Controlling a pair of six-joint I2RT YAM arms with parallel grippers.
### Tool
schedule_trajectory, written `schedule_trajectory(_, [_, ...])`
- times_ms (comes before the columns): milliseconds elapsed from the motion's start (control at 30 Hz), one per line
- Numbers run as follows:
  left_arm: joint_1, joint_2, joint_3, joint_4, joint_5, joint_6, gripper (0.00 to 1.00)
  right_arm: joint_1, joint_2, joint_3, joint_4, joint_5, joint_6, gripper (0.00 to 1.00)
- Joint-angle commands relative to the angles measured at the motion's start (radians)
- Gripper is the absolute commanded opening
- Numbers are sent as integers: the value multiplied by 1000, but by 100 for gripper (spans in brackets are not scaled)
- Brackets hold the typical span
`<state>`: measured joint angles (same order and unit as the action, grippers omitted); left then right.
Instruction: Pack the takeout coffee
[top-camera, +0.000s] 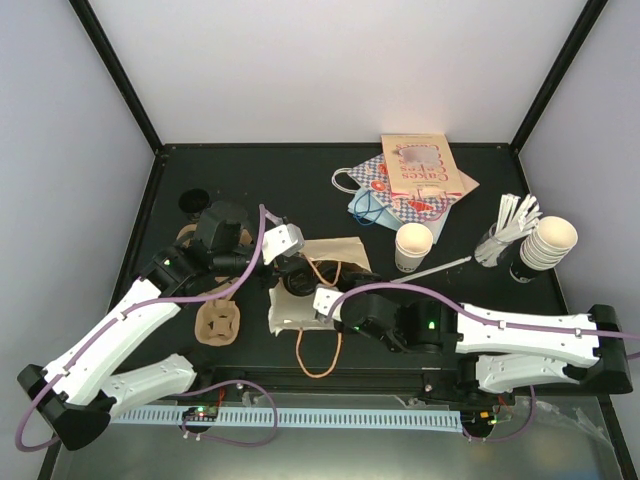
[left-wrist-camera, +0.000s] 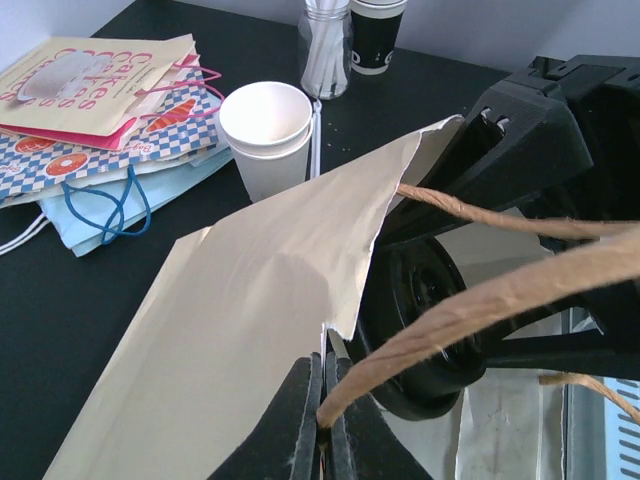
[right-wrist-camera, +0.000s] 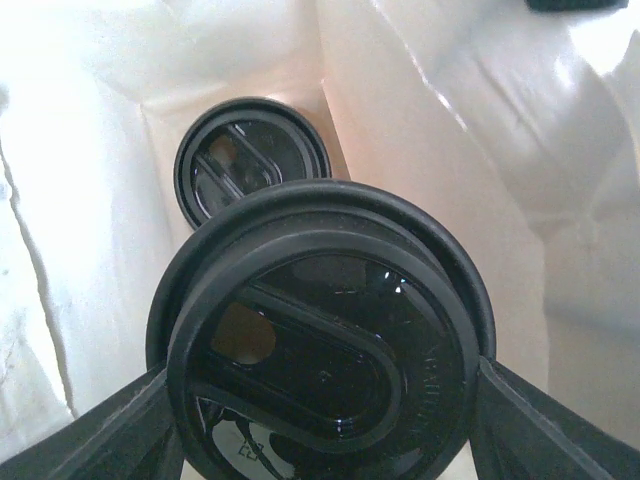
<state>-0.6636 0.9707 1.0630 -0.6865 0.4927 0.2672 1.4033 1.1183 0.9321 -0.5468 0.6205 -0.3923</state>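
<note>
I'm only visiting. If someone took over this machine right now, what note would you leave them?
Left hand: shut on the rim of the paper bag by its handle, holding the mouth up.
Right hand: inside the bag, closed around a coffee cup with a black lid.
Done: a second lidded cup already sits deeper in the bag.
Left: probably set the held cup down beside it, let go and draw the arm out.
</note>
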Motion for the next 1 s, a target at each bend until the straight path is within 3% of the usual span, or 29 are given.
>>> schedule_trajectory(0, [-8, 0, 25, 33, 5, -14, 1, 3, -6, 25, -90, 49, 62, 71])
schedule_trajectory(767, [-8, 7, 27, 57, 76, -64, 2, 2, 133, -1, -78, 125, -63, 71])
schedule_trajectory(933, [-9, -6, 22, 60, 92, -68, 7, 2, 132, -2, -90, 117, -58, 71])
schedule_trajectory(967, [-8, -8, 22, 59, 95, -72, 11, 3, 134, -1, -92, 115, -58, 71])
